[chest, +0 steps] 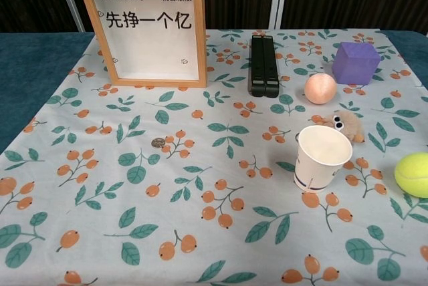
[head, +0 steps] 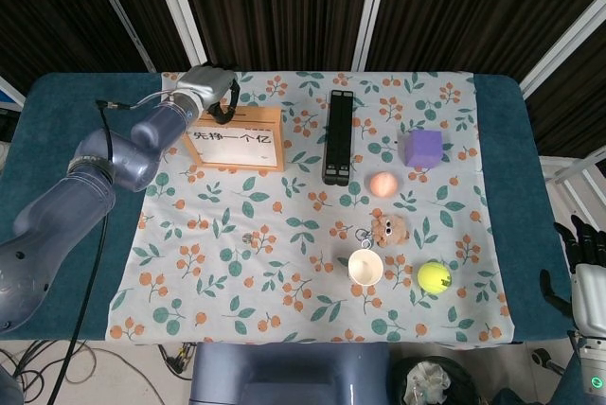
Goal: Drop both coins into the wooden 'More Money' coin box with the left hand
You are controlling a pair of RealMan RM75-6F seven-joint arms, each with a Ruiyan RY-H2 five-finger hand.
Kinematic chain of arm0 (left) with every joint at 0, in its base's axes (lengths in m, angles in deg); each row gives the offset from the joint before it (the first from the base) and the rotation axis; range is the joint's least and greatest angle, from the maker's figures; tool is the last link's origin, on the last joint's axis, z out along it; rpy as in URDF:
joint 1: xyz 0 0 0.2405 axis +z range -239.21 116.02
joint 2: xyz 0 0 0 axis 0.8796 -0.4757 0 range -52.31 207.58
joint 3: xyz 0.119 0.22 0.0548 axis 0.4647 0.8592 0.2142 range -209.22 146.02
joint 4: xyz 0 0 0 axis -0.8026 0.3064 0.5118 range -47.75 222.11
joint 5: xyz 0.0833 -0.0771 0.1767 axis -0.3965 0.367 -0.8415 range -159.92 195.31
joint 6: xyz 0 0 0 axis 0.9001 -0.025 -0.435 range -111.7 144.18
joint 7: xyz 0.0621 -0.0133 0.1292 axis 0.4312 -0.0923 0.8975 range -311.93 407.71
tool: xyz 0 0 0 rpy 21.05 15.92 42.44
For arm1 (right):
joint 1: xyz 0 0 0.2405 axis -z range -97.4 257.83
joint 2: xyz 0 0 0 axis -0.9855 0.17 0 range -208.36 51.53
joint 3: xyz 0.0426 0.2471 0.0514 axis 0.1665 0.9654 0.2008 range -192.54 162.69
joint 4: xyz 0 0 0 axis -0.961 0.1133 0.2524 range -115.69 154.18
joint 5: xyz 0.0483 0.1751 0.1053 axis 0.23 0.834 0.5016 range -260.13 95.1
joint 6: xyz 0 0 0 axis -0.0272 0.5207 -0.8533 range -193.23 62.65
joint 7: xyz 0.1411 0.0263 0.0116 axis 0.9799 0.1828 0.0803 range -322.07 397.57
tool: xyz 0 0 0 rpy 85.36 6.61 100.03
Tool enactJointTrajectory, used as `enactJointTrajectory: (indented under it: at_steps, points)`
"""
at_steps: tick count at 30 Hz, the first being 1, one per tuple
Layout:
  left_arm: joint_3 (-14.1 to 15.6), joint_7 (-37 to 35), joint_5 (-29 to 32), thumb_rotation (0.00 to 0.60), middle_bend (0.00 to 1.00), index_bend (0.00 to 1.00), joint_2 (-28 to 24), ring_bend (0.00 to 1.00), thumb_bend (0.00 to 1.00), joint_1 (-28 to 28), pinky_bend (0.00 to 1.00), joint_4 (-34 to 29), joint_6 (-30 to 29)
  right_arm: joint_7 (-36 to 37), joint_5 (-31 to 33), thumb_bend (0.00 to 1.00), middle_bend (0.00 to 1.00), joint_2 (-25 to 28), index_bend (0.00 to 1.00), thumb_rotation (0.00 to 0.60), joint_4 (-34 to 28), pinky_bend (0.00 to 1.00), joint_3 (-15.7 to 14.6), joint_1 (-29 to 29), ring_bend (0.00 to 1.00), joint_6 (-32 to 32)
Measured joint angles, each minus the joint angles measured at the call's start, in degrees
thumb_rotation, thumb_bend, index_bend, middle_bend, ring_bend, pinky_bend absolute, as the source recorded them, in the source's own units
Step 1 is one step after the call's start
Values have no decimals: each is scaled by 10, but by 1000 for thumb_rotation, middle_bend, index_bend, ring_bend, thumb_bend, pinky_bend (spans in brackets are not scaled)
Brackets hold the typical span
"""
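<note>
Left hand (head: 223, 98) at coin box (head: 234, 139) top edge — grasp unclear.

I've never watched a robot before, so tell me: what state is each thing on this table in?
Coin box: upright.
Coin: flat on the cloth, untouched.
Paper cup: upright, looks empty.
Left hand: over the box's top edge.
Right hand: off the table, holding nothing.
</note>
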State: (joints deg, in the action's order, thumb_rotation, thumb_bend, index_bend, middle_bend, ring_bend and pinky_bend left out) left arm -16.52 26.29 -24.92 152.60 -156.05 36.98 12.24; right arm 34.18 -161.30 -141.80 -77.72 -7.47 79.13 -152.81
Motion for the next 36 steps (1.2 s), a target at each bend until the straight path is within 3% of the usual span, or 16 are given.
enactJointTrajectory:
  at_steps: [9,36]
  points:
    - [9,4,3,600,0,465,1,0,428,-4,0,-1,-7,-4,5,512,20,1,152,600,-3,0,0,0,0,3]
    - [37,18,31,600,0,437,1,0,389,-17,0,-7,-24,-12,12,511,20,2,152,600,-7,0,2,0,0,4]
